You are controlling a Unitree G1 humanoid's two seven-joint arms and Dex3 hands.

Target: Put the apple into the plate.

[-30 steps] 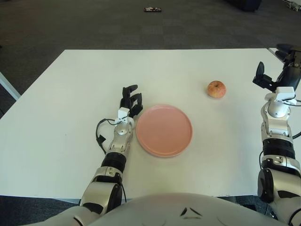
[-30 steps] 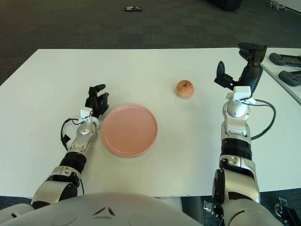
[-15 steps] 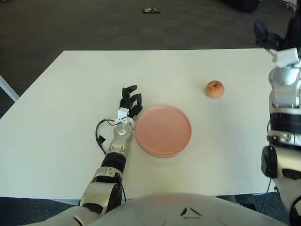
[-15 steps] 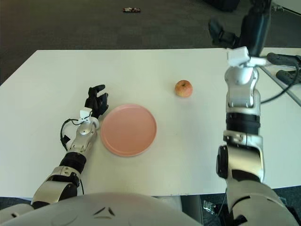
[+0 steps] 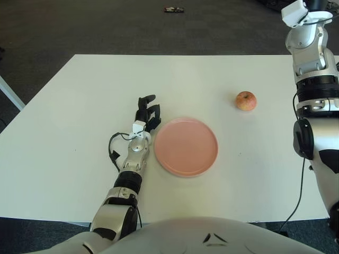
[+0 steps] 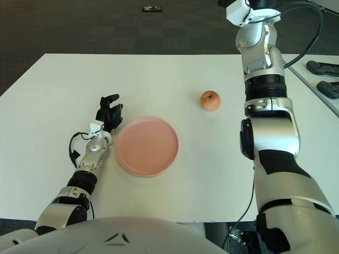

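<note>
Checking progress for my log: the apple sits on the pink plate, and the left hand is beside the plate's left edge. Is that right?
Not quite. The apple is not on the pink plate; it lies on the white table, apart from the plate, up and to its right, as the left eye view shows. The left hand is indeed beside the plate's left edge.

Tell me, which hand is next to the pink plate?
The left hand: it shows just left of the plate. The right arm is raised high, its hand out of view above the apple.
</note>
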